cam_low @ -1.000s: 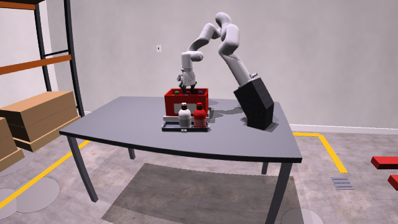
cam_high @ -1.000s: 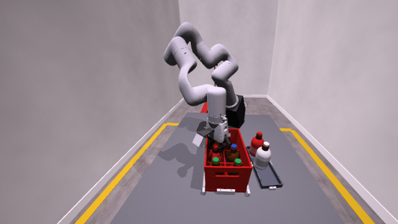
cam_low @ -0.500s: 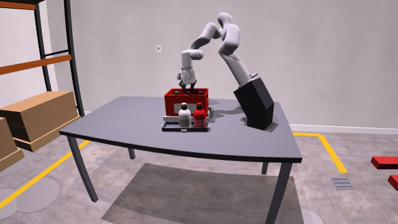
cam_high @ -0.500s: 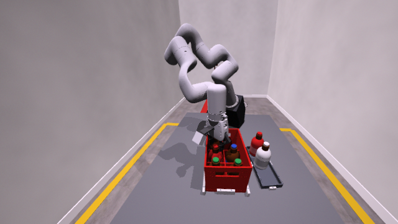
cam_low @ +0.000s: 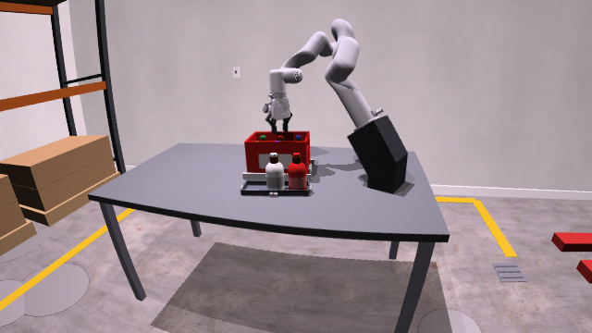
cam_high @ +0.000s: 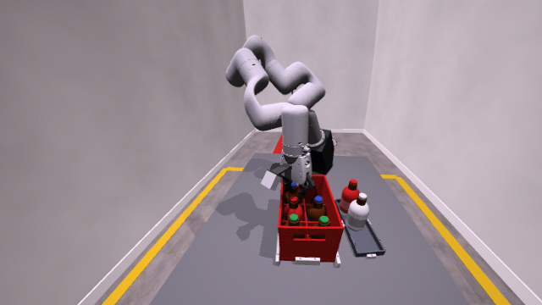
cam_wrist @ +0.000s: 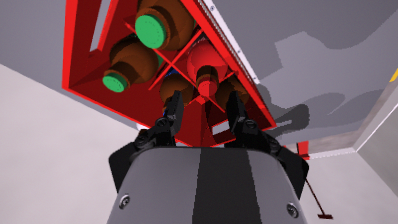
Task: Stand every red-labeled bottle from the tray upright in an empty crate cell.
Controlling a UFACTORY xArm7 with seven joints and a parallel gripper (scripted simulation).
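exterior view, left to right. centre of frame: red plastic crate [cam_high: 311,246] [cam_low: 252,157] [cam_wrist: 80,50] on grey counter [cam_high: 237,271] [cam_low: 194,185]; inside, red bottle with red cap [cam_high: 293,210] [cam_wrist: 204,57] among brown bottles. black-fingered claw [cam_high: 302,192] [cam_low: 279,129] [cam_wrist: 205,99] above crate, fingers partway open, nothing gripped. just in front of the crate, lower centre: white bottle [cam_high: 357,215] [cam_low: 275,175], then red-labeled bottle [cam_high: 349,198] [cam_low: 297,173], both upright on dark shallow tray [cam_high: 370,252] [cam_low: 253,191].

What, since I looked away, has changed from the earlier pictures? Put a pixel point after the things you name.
The gripper [cam_high: 303,191] [cam_low: 279,129] [cam_wrist: 205,99] has risen slightly over the crate [cam_high: 311,251] [cam_low: 252,158] [cam_wrist: 69,55], fingers now apart, holding nothing; whether it just let go is unclear. The crate, tray [cam_high: 369,252] [cam_low: 253,192] and tray's two bottles stayed.
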